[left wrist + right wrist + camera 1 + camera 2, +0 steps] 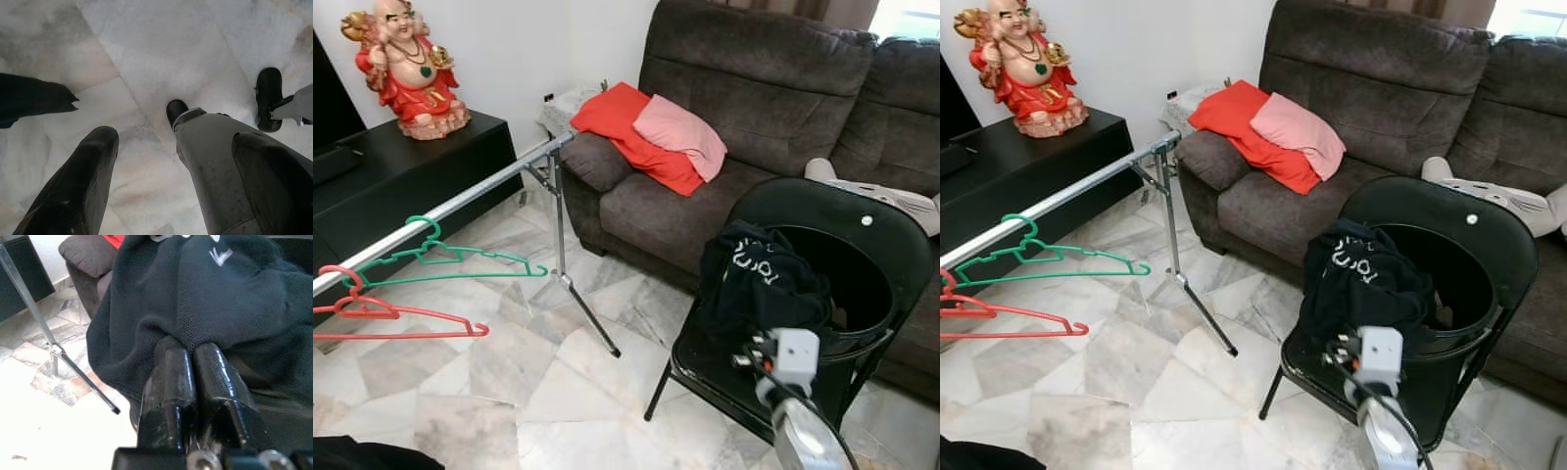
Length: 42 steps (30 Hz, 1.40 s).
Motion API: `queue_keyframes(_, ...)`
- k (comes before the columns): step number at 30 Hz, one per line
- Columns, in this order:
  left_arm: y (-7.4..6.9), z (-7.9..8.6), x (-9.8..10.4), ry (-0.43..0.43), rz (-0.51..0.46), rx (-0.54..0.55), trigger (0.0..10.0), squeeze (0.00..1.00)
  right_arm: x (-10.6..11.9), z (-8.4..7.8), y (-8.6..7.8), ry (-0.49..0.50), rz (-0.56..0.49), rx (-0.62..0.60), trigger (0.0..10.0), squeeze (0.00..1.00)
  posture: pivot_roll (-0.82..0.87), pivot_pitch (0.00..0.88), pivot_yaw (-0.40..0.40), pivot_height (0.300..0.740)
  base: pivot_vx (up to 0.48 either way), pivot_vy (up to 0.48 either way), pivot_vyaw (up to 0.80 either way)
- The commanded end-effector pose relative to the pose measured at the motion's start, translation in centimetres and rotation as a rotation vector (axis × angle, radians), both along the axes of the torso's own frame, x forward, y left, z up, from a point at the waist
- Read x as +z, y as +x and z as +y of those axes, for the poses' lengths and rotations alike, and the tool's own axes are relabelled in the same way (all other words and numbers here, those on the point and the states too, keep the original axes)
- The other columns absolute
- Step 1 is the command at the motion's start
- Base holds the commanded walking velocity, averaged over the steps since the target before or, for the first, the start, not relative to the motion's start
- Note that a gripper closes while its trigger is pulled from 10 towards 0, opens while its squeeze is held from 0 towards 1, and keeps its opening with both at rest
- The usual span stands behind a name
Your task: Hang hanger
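A silver clothes rail (480,196) runs across the left on a folding stand. From it hang a green hanger (440,257) and, nearer me, a red hanger (372,311). A black garment (759,279) with white print drapes over the rim of a black bin (862,255) that stands on a black chair (700,377). My right gripper (190,346) is shut, its tips pinched into a fold of this garment. My left gripper (173,139) hangs open above the marble floor by my feet, with nothing between its fingers.
A dark brown sofa (754,98) with a red cloth (626,132) and a pink cloth (680,132) stands behind the chair. At the left is a black cabinet (401,166) bearing a red statue (406,64). Marble floor lies between rail and chair.
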<state>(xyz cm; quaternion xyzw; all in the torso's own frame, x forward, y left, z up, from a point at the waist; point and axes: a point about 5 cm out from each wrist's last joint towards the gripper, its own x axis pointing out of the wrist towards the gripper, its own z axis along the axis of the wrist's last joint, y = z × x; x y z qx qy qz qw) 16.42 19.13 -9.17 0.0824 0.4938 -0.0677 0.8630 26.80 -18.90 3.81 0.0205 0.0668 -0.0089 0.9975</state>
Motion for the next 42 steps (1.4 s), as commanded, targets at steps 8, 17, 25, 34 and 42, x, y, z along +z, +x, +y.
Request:
queue_keyframes(8, -0.6, -0.7, -0.4, 0.002, 0.030, -0.026, 10.0, 0.00, 7.7, -1.5, 0.5, -0.013, -0.238, -0.067, 0.0, 0.00, 0.01, 0.000, -0.018, 0.740, 0.000, 0.000, 0.00)
queue_keyframes(17, -0.8, -1.0, -0.5, 0.001, 0.034, -0.017, 10.0, 0.00, 13.6, -4.4, 2.4, -0.045, -0.360, -0.196, 0.0, 0.00, 0.00, 0.000, -0.019, 0.740, 0.000, 0.000, 0.00)
queue_keyframes(25, -0.3, -1.5, -0.4, -0.001, 0.031, -0.017, 10.0, 0.00, 10.0, -6.5, 1.2, -0.004, -0.113, -0.377, 0.0, 0.00, -0.01, 0.014, -0.013, 0.740, 0.000, 0.000, 0.00)
queue_keyframes(34, 0.0, -0.5, -0.1, 0.009, 0.025, -0.014, 10.0, 0.00, 8.8, -7.6, 0.8, 0.092, -0.026, -0.485, 0.0, 0.00, 0.00, 0.024, -0.010, 0.740, 0.000, 0.000, 0.00)
queue_keyframes(42, 0.5, 1.0, 0.3, 0.014, 0.017, -0.009, 10.0, 0.00, 9.0, -11.3, 1.8, 0.194, -0.018, -0.651, 0.0, 0.00, 0.00, 0.027, -0.006, 0.740, 0.000, 0.000, 0.00)
